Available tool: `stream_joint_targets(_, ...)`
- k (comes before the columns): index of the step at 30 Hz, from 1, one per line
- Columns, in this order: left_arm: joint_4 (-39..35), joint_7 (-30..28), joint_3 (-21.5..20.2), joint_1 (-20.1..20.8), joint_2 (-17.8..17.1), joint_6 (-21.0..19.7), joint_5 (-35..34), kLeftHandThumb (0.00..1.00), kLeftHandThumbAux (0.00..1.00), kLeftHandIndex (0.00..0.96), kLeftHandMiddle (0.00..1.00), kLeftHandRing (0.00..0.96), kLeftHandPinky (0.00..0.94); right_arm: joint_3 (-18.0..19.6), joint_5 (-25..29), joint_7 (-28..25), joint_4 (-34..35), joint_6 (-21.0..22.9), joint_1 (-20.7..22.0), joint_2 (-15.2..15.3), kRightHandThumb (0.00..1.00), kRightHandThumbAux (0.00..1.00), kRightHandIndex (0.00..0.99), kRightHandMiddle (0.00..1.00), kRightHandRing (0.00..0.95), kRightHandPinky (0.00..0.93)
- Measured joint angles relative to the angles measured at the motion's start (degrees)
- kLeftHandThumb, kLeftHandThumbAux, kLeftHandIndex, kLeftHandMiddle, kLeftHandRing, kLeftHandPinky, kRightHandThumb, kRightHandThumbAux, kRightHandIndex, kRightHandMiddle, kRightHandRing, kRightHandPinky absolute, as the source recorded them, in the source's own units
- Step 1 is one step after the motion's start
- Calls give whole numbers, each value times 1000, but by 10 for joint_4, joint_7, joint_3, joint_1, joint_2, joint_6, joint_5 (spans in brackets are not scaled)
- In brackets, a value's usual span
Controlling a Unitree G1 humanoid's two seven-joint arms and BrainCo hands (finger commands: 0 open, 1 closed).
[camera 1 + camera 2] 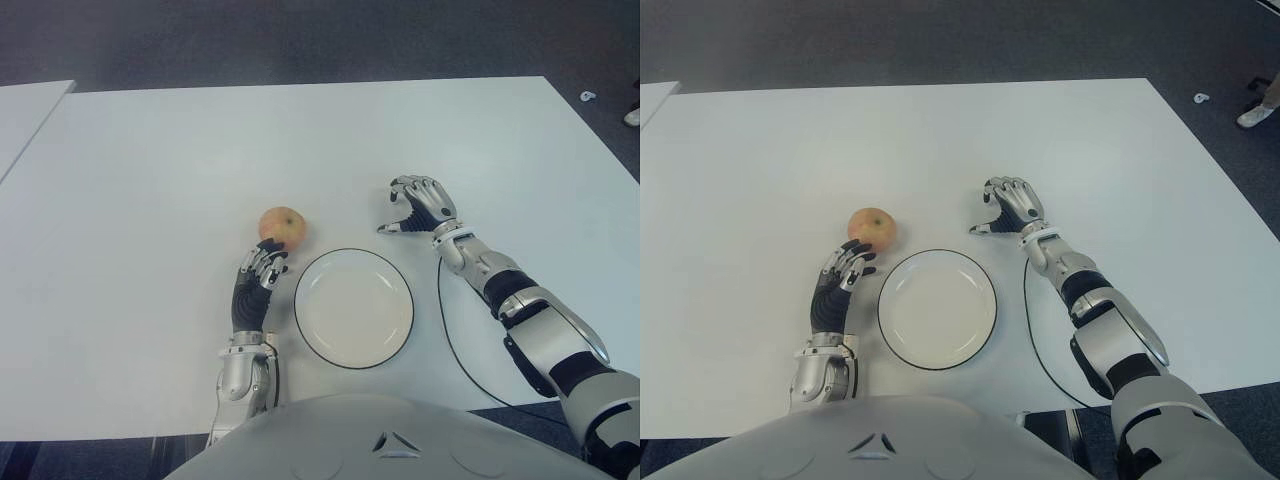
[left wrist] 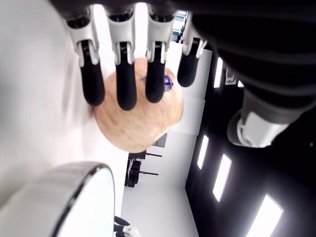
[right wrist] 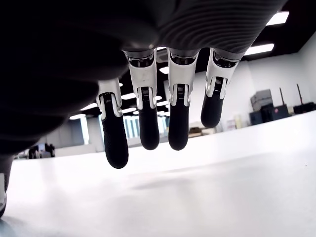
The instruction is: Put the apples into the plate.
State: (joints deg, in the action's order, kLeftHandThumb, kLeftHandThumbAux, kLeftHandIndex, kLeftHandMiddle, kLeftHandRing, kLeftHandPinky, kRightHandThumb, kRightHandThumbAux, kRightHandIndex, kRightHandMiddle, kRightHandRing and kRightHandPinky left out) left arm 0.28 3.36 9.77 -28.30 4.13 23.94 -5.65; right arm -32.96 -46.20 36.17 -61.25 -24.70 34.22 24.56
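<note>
One yellow-red apple [image 1: 283, 227] sits on the white table [image 1: 150, 180], just beyond the left rim of a white plate [image 1: 353, 307] with a thin dark edge. My left hand [image 1: 261, 264] reaches toward the apple from the near side, fingers spread and extended, tips close to its near face; the left wrist view shows the apple [image 2: 138, 116] just past the fingertips [image 2: 125, 96], ungrasped. My right hand [image 1: 416, 208] hovers beyond the plate's right side, fingers relaxed, holding nothing. The plate holds nothing.
A second white table [image 1: 25, 110] abuts at the far left. A black cable [image 1: 445, 330] runs along my right forearm near the plate. Dark floor lies beyond the far edge, with a small white object [image 1: 588, 96] at the far right.
</note>
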Motion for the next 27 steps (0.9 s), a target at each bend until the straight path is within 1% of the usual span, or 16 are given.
stream_joint_targets(1,1,0,0,0,0,0,0,407,550,231,268,315,357,2,4,0,-1,-5,0,0,811,687,410,602,625,562)
stream_joint_targets(2,1,0,0,1,0,1,0,408,551,231,268,317,358,5,8,0,-1,-10,0,0,818,685,408,552,521,472)
stream_joint_targets(3,2,0,0,2,-1,1,0,410,551,231,268,318,358,6,11,-1,-1,-14,0,0,822,684,407,520,454,414)
stream_joint_targets(4,3,0,-1,3,-1,2,0,410,551,231,268,318,359,7,13,-2,-1,-19,0,0,825,683,406,500,411,376)
stream_joint_targets(5,3,0,-1,3,-1,2,0,411,551,231,268,319,359,8,16,-3,-1,-24,0,0,826,683,406,492,396,363)
stream_joint_targets(6,4,0,-1,4,-1,2,0,411,550,230,268,318,357,10,18,-5,0,-28,0,0,699,607,313,385,320,295)
stream_joint_targets(7,5,0,-1,4,-1,3,0,411,550,229,267,318,357,11,20,-9,1,-31,0,0,652,580,279,347,293,271)
stream_joint_targets(8,5,0,-1,5,-2,3,0,408,549,224,266,318,356,12,23,-17,5,-33,0,1,565,533,209,266,234,225)
stream_joint_targets(9,6,0,-1,6,-2,3,1,406,549,220,266,317,355,14,25,-26,9,-34,-1,2,509,503,164,214,195,196)
stream_joint_targets(11,8,0,-2,7,-2,4,1,401,545,217,264,317,354,18,29,-52,26,-35,-2,8,438,464,104,141,148,167)
stream_joint_targets(13,10,1,-2,9,-2,5,1,397,542,215,263,317,354,22,32,-73,44,-35,-2,15,398,434,65,95,112,140)
stream_joint_targets(15,11,1,-3,11,-3,5,1,392,539,211,260,317,355,28,32,-92,76,-28,-3,25,359,381,26,44,54,74)
stream_joint_targets(18,14,1,-3,15,-3,5,1,395,539,205,257,317,357,36,30,-111,135,-20,-3,42,325,321,8,14,17,24)
stream_joint_targets(21,16,1,-3,20,-4,2,1,401,542,202,256,317,357,43,26,-119,176,-17,-2,54,298,280,2,4,5,7)
stream_joint_targets(24,16,2,-3,20,-4,0,1,406,543,200,256,317,357,45,20,-125,204,-18,0,63,281,253,0,1,1,2)
stream_joint_targets(27,16,5,-2,20,-4,0,1,408,544,200,256,317,359,45,15,-135,223,-23,0,65,270,232,0,0,0,0)
